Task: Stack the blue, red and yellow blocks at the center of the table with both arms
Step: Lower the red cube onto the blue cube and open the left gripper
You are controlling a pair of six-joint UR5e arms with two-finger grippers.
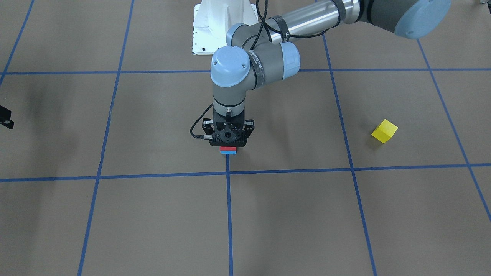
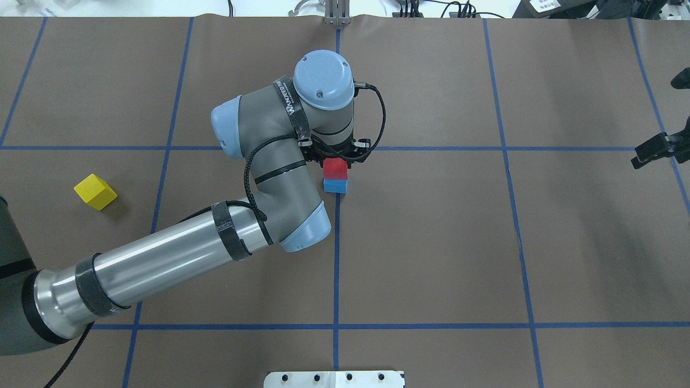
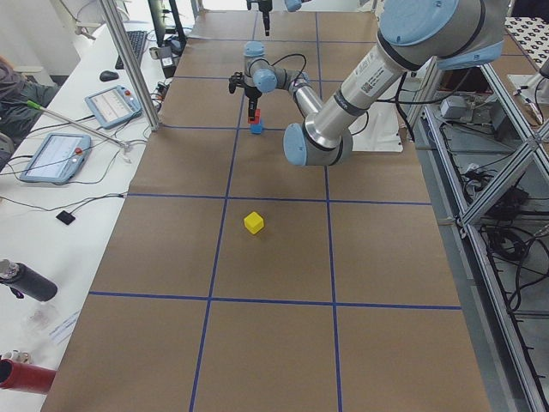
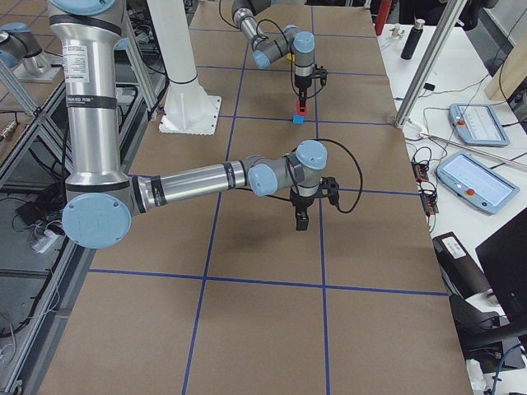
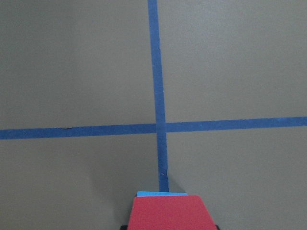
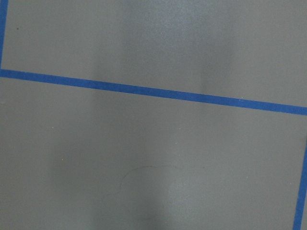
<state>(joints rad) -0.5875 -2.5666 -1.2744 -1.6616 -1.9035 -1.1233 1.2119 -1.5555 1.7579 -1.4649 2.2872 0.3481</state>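
The risk is at release. The left pincer (image 2: 335, 157) straddles the red block (image 2: 335, 168), and it is clamped. A sideways tug while lifting could, I judge, slide red off the blue block (image 2: 335, 186) directly beneath it. Red looks squarely seated, its edges nearly flush and its faces flat and matte. The yellow block (image 2: 95, 192) lies well apart from this pincer on the table (image 2: 431, 242). The right pincer (image 2: 655, 151) is far off and empty, and I cannot tell whether it is open or closed.
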